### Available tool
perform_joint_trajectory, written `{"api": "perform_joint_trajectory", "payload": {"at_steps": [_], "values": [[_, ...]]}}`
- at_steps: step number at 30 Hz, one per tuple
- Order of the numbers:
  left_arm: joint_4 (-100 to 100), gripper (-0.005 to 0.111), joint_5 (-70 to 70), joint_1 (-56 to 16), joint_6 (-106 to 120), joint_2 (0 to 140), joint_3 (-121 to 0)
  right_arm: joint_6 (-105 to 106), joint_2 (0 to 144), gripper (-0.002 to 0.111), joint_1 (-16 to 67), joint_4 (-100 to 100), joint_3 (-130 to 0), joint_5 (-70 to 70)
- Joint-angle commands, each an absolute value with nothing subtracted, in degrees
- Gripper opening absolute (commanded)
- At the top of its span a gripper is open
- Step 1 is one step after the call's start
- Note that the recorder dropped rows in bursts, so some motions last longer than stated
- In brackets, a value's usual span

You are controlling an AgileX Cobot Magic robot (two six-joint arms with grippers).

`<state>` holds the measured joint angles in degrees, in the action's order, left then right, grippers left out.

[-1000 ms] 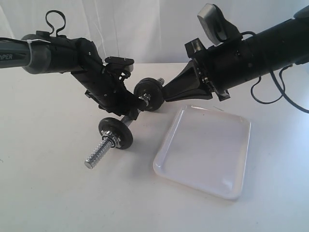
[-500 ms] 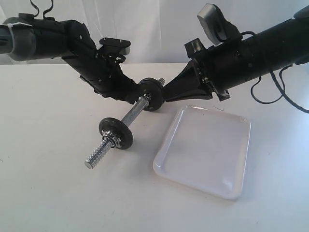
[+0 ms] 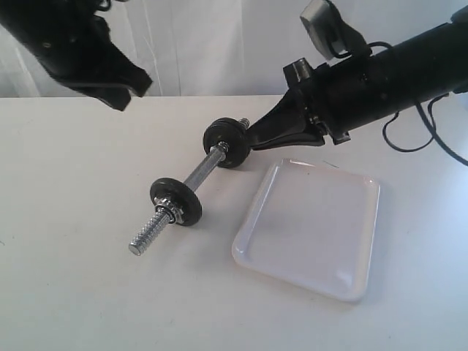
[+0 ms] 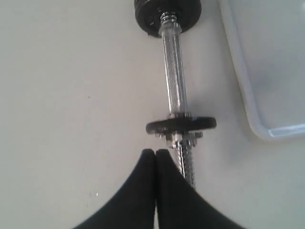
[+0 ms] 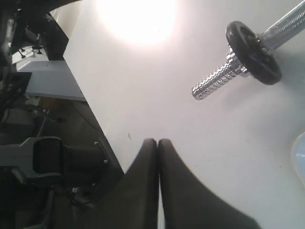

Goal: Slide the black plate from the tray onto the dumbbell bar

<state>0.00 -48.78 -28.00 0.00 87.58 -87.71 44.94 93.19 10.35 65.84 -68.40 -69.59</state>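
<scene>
The chrome dumbbell bar (image 3: pixel 196 174) lies slantwise on the white table. A thin black disc (image 3: pixel 175 201) and a nut sit near its threaded near end. The thick black plate (image 3: pixel 223 142) is on the bar's far end, also seen in the left wrist view (image 4: pixel 167 14). The white tray (image 3: pixel 307 227) to the right holds nothing. My left gripper (image 3: pixel 135 82) hangs high at the upper left, shut and empty; in its wrist view the left gripper (image 4: pixel 156 153) hovers above the threaded end. My right gripper (image 3: pixel 251 139) is shut and empty, high above the table, touching nothing.
The right arm's body (image 3: pixel 380 73) and its cables stretch over the table's back right above the tray. In the right wrist view the table edge (image 5: pixel 86 100) shows, with equipment beyond it. A white curtain forms the backdrop.
My left gripper has come off the bar, risen up and to the left, and shut its jaws. The bar, plate and right arm have stayed in place.
</scene>
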Motion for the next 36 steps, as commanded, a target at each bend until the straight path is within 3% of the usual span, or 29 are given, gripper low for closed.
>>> {"api": "perform_joint_trajectory", "payload": {"at_steps": [1,8,13,17,29,36], "values": [[0.8,0.000,-50.4,-28.1,-3.1,72.6,-78.4,46.3,85.4,0.000,10.2,61.1,-66.5,-70.0],[0.7,0.000,-46.7,-28.1,-9.4,47.2,-59.7,35.3,62.8,0.000,10.2,43.0,-56.5,-52.5],[0.7,0.000,-33.5,-28.1,-12.1,34.6,-47.1,31.2,48.3,0.000,10.2,32.5,-49.9,-37.9],[0.0,0.000,-31.1,-28.1,-12.1,32.7,-40.9,31.2,40.8,0.000,10.2,28.4,-47.4,-34.3],[-0.7,0.000,-36.0,-27.9,-12.0,31.3,-39.8,31.2,31.3,0.000,10.2,28.5,-47.2,-34.6],[-0.8,0.000,-35.3,-12.4,-11.9,12.7,-34.4,31.2,31.3,0.000,10.2,28.9,-47.2,-34.6]]}}
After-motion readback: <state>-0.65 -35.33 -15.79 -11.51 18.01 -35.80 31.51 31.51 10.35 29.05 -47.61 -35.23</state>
